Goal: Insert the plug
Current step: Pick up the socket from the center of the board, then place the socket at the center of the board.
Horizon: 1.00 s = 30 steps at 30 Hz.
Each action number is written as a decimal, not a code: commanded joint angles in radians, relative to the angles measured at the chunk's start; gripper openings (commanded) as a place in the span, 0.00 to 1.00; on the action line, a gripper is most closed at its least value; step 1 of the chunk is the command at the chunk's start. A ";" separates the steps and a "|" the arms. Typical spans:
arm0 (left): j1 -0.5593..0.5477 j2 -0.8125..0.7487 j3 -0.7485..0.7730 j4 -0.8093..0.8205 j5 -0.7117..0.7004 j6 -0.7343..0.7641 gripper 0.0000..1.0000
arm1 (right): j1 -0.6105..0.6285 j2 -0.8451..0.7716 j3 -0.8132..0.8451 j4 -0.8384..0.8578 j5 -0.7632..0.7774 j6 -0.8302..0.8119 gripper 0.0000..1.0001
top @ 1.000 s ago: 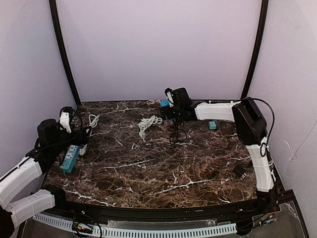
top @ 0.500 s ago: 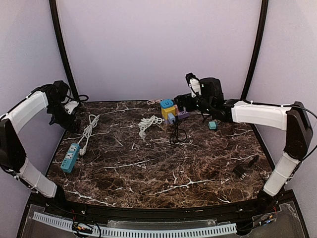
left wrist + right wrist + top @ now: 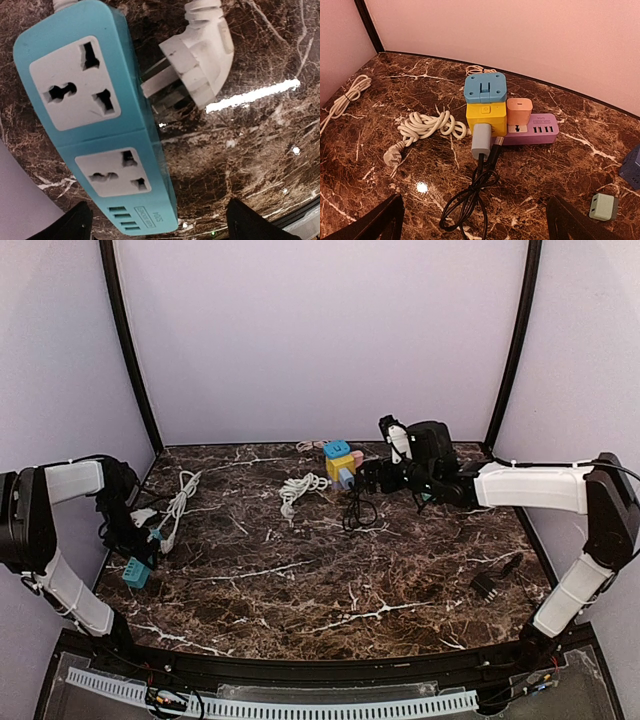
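A teal power strip (image 3: 95, 120) with two grey sockets lies at the table's left edge (image 3: 133, 573). A white plug (image 3: 200, 55) lies flat beside it, its prongs touching the strip's side and in no socket. My left gripper (image 3: 160, 227) hovers right above the strip (image 3: 135, 540), open and empty, with only the dark fingertips (image 3: 70, 225) showing. My right gripper (image 3: 472, 220) is open and empty, in front of a cluster of adapters at the back centre (image 3: 368, 475).
The cluster holds a yellow cube socket (image 3: 486, 117) under a blue adapter (image 3: 485, 87), an orange adapter (image 3: 519, 111), a purple USB strip (image 3: 532, 132) and a grey charger (image 3: 481, 140) with a black cable (image 3: 470, 200). A coiled white cord (image 3: 425, 125) lies to their left. A black plug (image 3: 487, 583) lies at the right.
My left arm has swung from the back-left corner down over the teal strip. My right gripper has shifted slightly, still facing the adapter cluster.
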 commanded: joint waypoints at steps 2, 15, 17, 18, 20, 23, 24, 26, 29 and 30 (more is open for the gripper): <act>0.012 0.072 -0.059 0.095 -0.018 0.038 0.85 | 0.015 -0.034 -0.026 0.016 0.003 0.033 0.99; 0.012 0.115 -0.082 0.190 -0.069 0.071 0.32 | 0.043 -0.074 -0.060 -0.001 0.045 0.038 0.98; 0.012 0.091 -0.070 0.196 -0.065 0.076 0.04 | 0.046 -0.089 -0.068 -0.007 0.056 0.038 0.99; 0.012 0.081 -0.062 0.195 -0.062 0.078 0.03 | 0.047 -0.099 -0.073 -0.008 0.059 0.038 0.99; 0.009 0.050 -0.010 0.182 -0.038 0.082 0.01 | 0.047 -0.124 -0.086 -0.012 0.067 0.040 0.99; -0.028 0.008 0.077 0.095 0.009 0.104 0.01 | 0.047 -0.173 -0.108 -0.022 0.083 0.045 0.99; -0.071 -0.002 0.119 0.073 0.010 0.113 0.01 | 0.048 -0.189 -0.114 -0.027 0.088 0.047 0.99; -0.157 -0.035 0.180 0.014 0.030 0.138 0.01 | 0.047 -0.215 -0.126 -0.039 0.090 0.052 0.99; -0.260 -0.092 0.285 -0.052 0.072 0.148 0.01 | 0.047 -0.255 -0.138 -0.060 0.083 0.063 0.99; -0.293 -0.100 0.346 -0.069 0.077 0.143 0.01 | 0.048 -0.270 -0.143 -0.065 0.079 0.065 0.99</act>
